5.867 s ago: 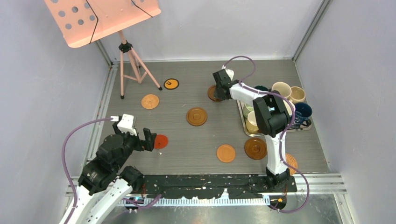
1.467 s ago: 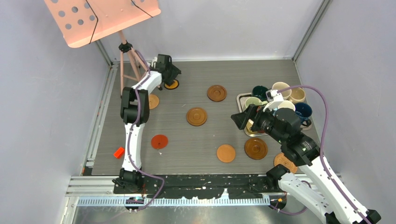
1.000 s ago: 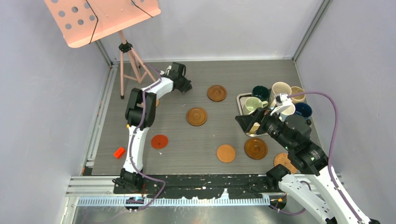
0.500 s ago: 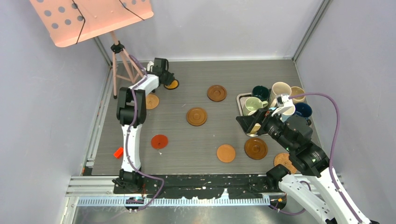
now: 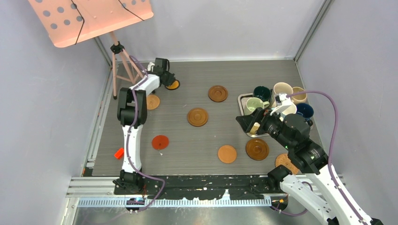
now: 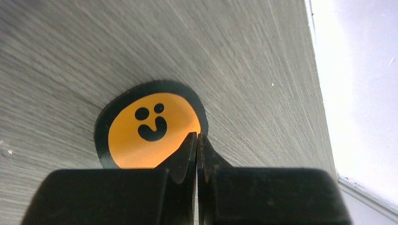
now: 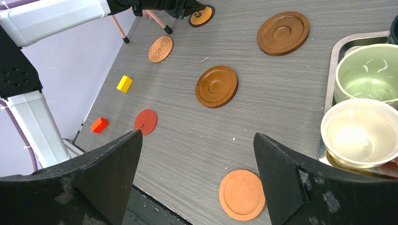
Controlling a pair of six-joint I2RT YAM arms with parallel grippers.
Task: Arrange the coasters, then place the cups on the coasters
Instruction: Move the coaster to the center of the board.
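One yellow block [image 7: 124, 83] shows only from the right wrist; left jaws closed, right jaws spread.

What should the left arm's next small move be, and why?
Probably nudge the smiley coaster toward the middle of the table: the left gripper is shut, tips at the coaster's rim, and the coaster lies near the far edge.

Top view high over table [image 5: 187, 145], left wrist hugging smiley coaster [image 6: 150, 129], right wrist shares it
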